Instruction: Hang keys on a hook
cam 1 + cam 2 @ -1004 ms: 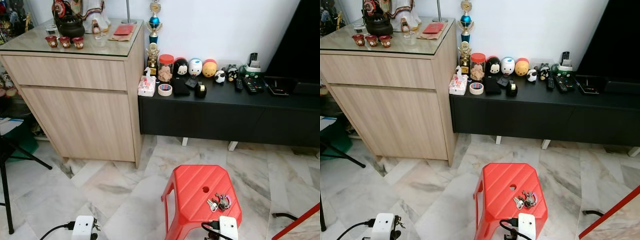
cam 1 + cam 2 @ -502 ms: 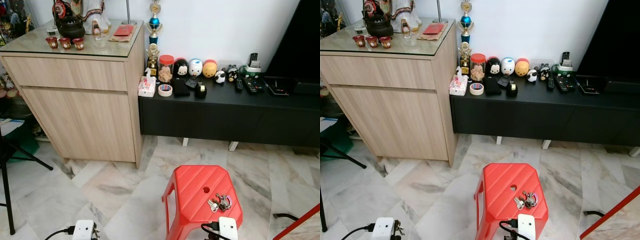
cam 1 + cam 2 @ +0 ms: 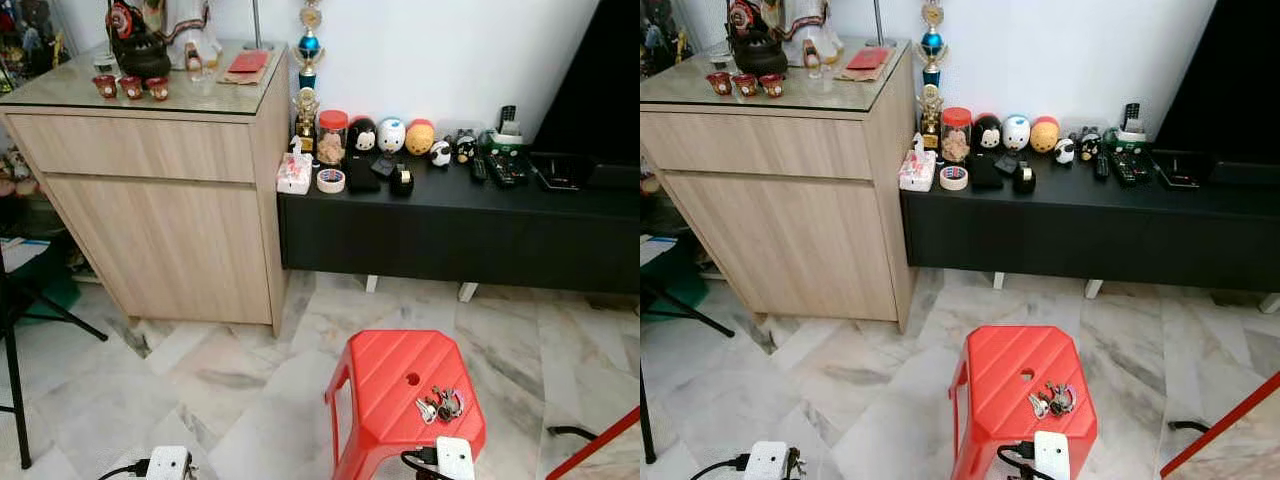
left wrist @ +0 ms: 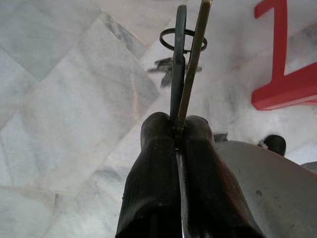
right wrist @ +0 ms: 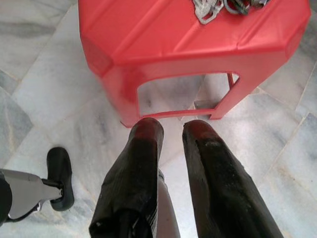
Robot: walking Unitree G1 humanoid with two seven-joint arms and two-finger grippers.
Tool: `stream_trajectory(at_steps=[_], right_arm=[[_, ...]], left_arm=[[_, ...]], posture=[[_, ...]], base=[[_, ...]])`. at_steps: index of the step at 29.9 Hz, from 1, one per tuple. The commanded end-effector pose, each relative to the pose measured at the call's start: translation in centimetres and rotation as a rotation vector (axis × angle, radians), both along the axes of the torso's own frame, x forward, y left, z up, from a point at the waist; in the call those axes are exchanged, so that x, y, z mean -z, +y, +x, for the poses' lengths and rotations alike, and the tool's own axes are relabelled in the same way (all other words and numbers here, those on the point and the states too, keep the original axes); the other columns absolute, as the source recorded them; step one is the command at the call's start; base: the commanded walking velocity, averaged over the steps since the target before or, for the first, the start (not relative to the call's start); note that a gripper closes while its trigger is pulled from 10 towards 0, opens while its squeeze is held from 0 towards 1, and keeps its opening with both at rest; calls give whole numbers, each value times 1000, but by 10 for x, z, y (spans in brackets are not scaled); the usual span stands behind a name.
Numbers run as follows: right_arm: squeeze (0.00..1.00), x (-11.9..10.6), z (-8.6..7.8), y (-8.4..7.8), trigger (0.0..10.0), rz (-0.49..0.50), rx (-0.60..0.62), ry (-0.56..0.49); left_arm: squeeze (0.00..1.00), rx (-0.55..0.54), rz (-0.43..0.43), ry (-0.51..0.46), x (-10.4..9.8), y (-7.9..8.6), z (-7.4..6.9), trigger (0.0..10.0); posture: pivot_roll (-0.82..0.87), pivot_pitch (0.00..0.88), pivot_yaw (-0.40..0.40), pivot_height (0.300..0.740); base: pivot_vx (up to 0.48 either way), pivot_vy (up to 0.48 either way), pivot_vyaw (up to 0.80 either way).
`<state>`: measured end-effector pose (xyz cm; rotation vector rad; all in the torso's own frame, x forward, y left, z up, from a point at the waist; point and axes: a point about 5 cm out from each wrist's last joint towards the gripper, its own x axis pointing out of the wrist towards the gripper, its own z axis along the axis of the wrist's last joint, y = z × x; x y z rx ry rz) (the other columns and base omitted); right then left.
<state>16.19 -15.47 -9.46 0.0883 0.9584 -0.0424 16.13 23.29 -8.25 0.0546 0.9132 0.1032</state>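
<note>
Left gripper pinched on two keys pointing straight ahead over the floor; second key bunch on red stool, nearest the slightly parted, empty right gripper.

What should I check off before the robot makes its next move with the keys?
1. Left gripper jaws shut on the held keys: ok.
2. Right gripper jaws open and empty: ok.
3. Right gripper apart from the red stool: ok.
4. Key bunch lies on the stool top, well in from the edge: ok.
5. Where the hook is: cannot tell.
6. Way ahead free: not ok, the stool stands just in front.
</note>
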Motion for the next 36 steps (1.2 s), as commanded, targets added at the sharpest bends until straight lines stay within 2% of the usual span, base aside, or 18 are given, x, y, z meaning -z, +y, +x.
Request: stream_trajectory(at_steps=[1,36], right_arm=[[0,1,-3,1,10000,0,-12,13],[0,3,-5,1,10000,-11,-34,29]], left_arm=[[0,5,-2,27,3,-1,-7,10000],[0,34,-7,26,4,-8,-4,10000]], posture=[[39,0,-56,740],[27,0,-56,740]], base=[[-277,0,0],[-279,0,0]])
